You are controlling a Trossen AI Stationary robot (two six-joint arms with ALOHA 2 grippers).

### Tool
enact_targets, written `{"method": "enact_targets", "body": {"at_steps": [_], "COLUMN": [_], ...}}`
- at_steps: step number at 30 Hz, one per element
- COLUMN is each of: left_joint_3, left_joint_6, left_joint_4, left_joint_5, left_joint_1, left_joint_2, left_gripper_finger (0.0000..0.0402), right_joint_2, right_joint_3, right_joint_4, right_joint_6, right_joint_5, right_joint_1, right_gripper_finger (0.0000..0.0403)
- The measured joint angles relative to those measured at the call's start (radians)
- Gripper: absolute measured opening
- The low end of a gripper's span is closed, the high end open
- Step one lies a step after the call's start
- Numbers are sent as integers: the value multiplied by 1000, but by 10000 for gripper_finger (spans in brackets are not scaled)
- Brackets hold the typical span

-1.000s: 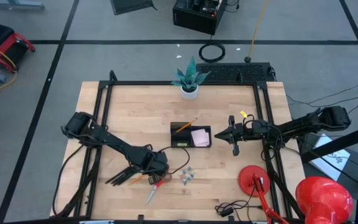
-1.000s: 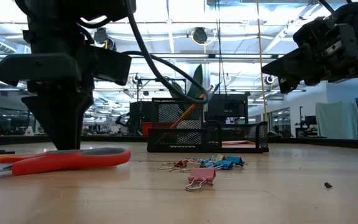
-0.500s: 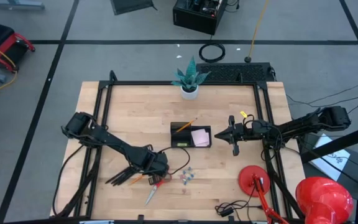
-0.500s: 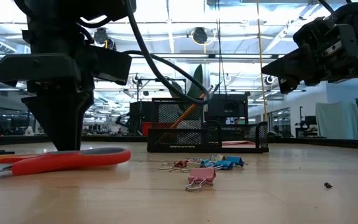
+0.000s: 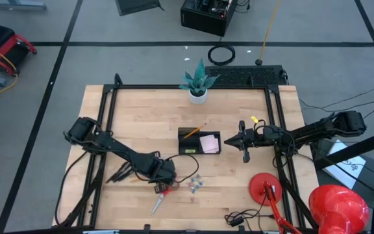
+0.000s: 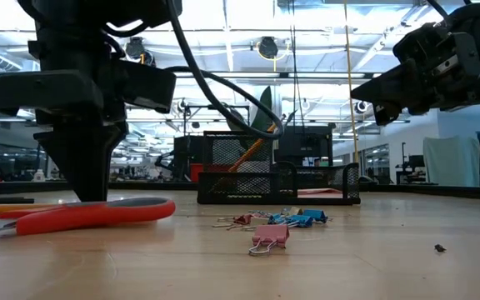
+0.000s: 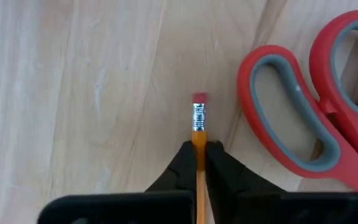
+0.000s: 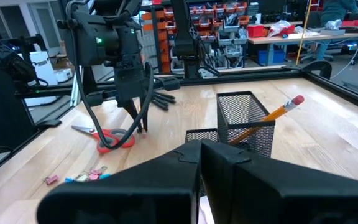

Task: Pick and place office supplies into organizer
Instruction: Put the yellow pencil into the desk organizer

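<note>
Left hand (image 7: 199,163) down at the counter (image 5: 141,140) around 7 o'clock, fingers pinched on an orange pencil (image 7: 198,134) just below its metal band and pink eraser. Red-handled scissors (image 7: 319,118) lying flat just beside the pencil's eraser end, not touching it in the left wrist view. Seen from above, same hand (image 5: 161,184) at the top of the scissors (image 5: 161,198), with the black pens (image 5: 121,173) fanned out toward 9 o'clock from it.

Compared with half a second back: pens now swung up and closer to the arm, no longer spread low beside the scissors; left hand shifted slightly toward 8 o'clock in the low view (image 6: 82,167). Scissors (image 6: 90,213), binder clips (image 6: 277,223) and organizer (image 6: 277,179) unmoved.

Organizer (image 5: 199,142) near the counter's centre, another orange pencil (image 5: 193,131) leaning in its mesh cup, pink sticky-note pad (image 5: 208,143) in the tray compartment on the 3 o'clock side. Clips (image 5: 195,184) loose at about 6 o'clock from the organizer, well apart from it.

Right hand (image 5: 226,141) hovering just beside the organizer's 3 o'clock end, unchanged from earlier, fingers pressed together in the right wrist view (image 8: 202,149). Small yellow tag (image 5: 254,119) on the right arm's cable.
</note>
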Motion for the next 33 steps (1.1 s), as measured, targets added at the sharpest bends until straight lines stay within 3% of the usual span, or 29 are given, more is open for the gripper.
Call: {"method": "enact_targets", "body": {"at_steps": [6, 16, 23, 29, 33], "left_joint_3": [-3, -2, -1, -1, 0], "left_joint_6": [22, 32, 139, 335, 524], "left_joint_4": [17, 36, 73, 273, 468], "left_joint_5": [-16, -107, -187, -289, -301], "left_joint_1": [0, 24, 51, 89, 126], "left_joint_2": [-18, -80, -190, -315, -380], "left_gripper_finger": [36, 9, 33, 24, 15], "right_joint_2": [0, 0, 1, 2, 2], "right_joint_3": [0, 0, 0, 0, 0], "right_joint_4": [0, 0, 5, 9, 6], "right_joint_6": [0, 0, 0, 0, 0], "right_joint_5": [0, 0, 1, 1, 0], "right_joint_1": [0, 0, 0, 0, 0], "right_gripper_finger": [4, 4, 4, 4, 4]}}
